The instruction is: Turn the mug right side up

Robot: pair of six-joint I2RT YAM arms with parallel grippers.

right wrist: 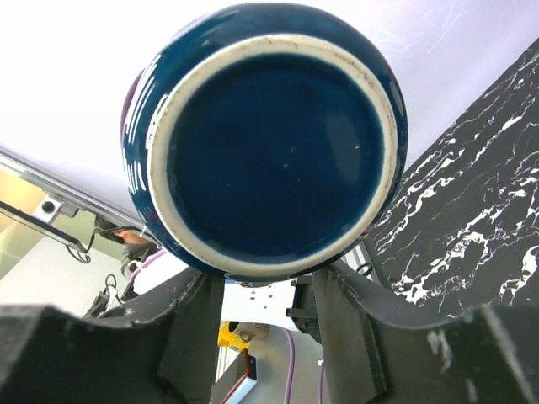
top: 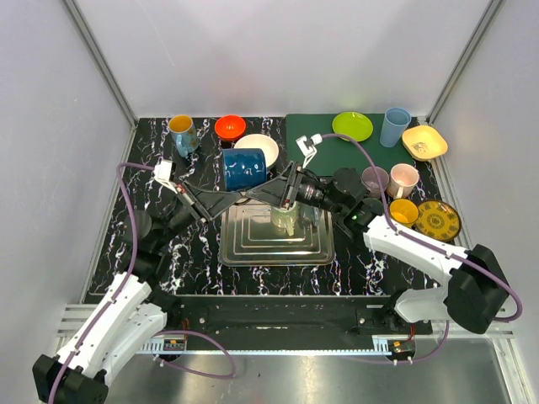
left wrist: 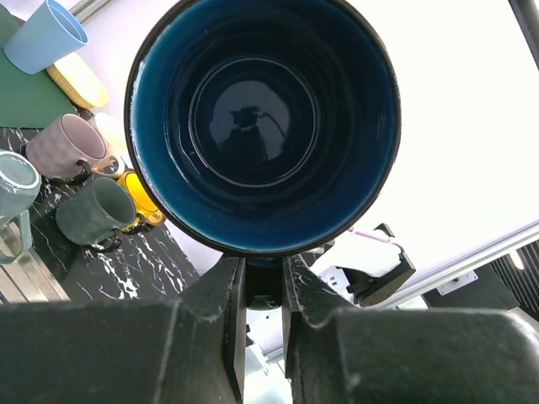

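Note:
The dark blue mug [top: 244, 168] hangs on its side in the air over the back edge of the metal tray [top: 253, 249]. My left gripper [left wrist: 264, 271] is shut on the mug's handle, and the left wrist view looks straight into the mug's [left wrist: 263, 118] open mouth. My right gripper [right wrist: 268, 282] faces the mug's [right wrist: 269, 143] flat base from the other side. Its fingers [right wrist: 195, 328] stand apart just under the base rim, open, and I see no grip. From above, the right gripper [top: 285, 187] sits at the mug's right.
A pale green cup [top: 286, 219] stands on the tray. A tan mug [top: 181, 130], orange bowl [top: 229, 126] and white bowl [top: 268, 145] line the back. Right: green plate [top: 352, 126], blue tumbler [top: 394, 126], yellow dish [top: 424, 141], several mugs [top: 404, 178], patterned plate [top: 438, 220].

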